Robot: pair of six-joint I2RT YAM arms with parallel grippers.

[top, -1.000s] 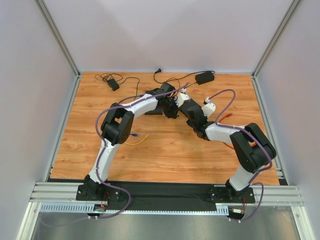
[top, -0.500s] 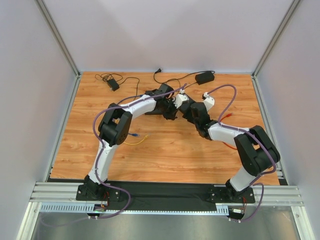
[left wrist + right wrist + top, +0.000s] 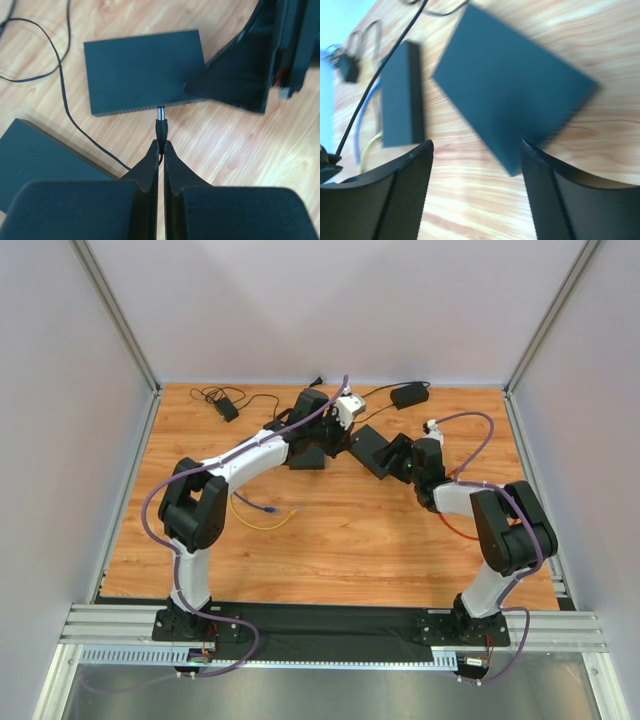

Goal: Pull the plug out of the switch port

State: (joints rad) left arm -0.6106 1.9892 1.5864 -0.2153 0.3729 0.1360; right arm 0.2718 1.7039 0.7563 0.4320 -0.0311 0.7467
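The switch (image 3: 142,70) is a flat black box on the wooden table, also seen in the top view (image 3: 368,448) and the right wrist view (image 3: 510,85). My left gripper (image 3: 161,145) is shut on the black plug (image 3: 161,127). The plug's bare metal tip shows just in front of the switch's near edge, outside the port. In the top view the left gripper (image 3: 338,437) sits just left of the switch. My right gripper (image 3: 476,145) stands open at the switch's corner with nothing between its fingers. It lies at the switch's right end (image 3: 400,458).
A second black box (image 3: 308,455) lies left of the switch. Two power adapters (image 3: 410,395) (image 3: 226,408) with black cords lie at the back. A yellow and blue cable (image 3: 265,515) lies left of centre, and a red cable (image 3: 455,525) under the right arm.
My right gripper has opened, let go of the switch and risen a little. The left arm has stretched and pulled away with the plug.
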